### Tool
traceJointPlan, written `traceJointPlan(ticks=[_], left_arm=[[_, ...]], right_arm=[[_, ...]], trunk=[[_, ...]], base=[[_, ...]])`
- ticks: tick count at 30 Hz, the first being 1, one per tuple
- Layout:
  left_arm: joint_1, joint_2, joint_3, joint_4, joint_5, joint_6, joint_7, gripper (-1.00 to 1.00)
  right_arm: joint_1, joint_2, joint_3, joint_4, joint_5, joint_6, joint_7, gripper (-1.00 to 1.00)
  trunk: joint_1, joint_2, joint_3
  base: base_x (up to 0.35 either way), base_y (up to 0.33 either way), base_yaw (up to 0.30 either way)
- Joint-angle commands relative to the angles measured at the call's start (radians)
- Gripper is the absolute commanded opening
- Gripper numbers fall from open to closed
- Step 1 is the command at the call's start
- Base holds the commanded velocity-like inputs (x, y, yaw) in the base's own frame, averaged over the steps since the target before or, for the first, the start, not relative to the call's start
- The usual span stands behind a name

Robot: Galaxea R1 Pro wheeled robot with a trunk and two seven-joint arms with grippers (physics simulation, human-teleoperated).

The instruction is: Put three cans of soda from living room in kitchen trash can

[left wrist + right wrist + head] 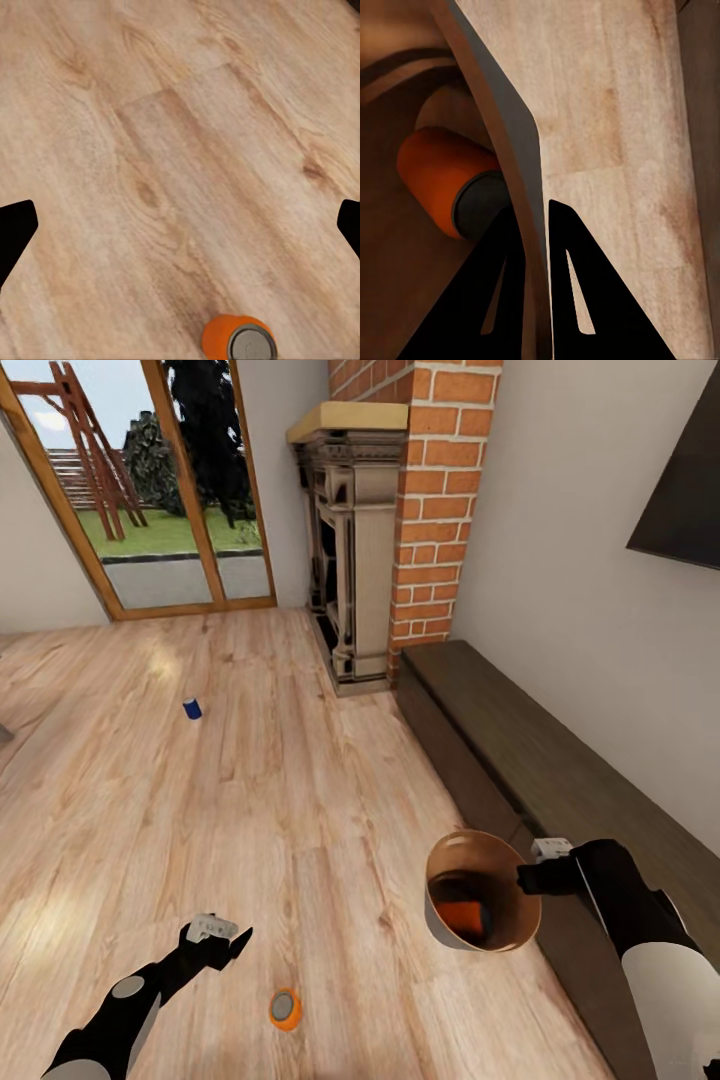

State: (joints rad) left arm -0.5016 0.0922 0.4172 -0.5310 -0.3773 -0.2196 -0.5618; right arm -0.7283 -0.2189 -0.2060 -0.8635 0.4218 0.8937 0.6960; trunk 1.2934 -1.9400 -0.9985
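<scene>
The left gripper (240, 938) hangs low over the wood floor (300, 800), fingers spread wide with nothing between them; in the left wrist view its two dark fingertips (15, 232) sit at opposite edges with bare boards between. Just beside it, a little toward the robot and to its right, an orange can (285, 1009) stands upright on the floor, silver top up; the left wrist view shows the same can (238, 339) at the bottom edge, back from the open fingers, not touching them. Well beyond this gripper, toward the glass doors (170, 500), a blue can (192, 708) stands on the floor.

Farther right, well short of the fireplace (345, 560) and brick chimney (435, 500), the right gripper (528, 877) is pinched on the rim of the bin (440, 930), holding it tilted with its mouth toward the camera, beside the dark bench (520, 750). A second orange can (463, 915) lies inside the bin. In the right wrist view the fingers (577, 300) clamp the bin wall (514, 142), one inside and one outside, with that can (442, 180) lying just next to the inner finger.
</scene>
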Motion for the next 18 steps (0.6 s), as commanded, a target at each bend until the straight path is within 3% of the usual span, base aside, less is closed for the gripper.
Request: traceJointPlan(ticks=[1,9,18], left_arm=[[0.000,0.000,0.000,0.000,0.000,0.000,0.000,1.00],[0.000,-0.003,-0.001,0.002,-0.001,0.004,0.000,1.00],[0.000,-0.004,-0.001,0.002,-0.002,0.006,0.000,1.00]], right_arm=[[0.000,0.001,0.000,0.000,-0.018,0.007,0.003,-1.00],[0.000,0.012,0.003,0.000,-0.018,0.007,0.002,-1.00],[0.008,0.015,0.006,0.000,-0.019,0.007,0.002,-1.00]], trunk=[[0.000,0.000,0.000],[0.000,0.000,0.000],[0.000,0.000,0.000]], base=[[0.129,-0.007,0.000],[0.069,-0.002,0.000],[0.187,-0.085,0.000]])
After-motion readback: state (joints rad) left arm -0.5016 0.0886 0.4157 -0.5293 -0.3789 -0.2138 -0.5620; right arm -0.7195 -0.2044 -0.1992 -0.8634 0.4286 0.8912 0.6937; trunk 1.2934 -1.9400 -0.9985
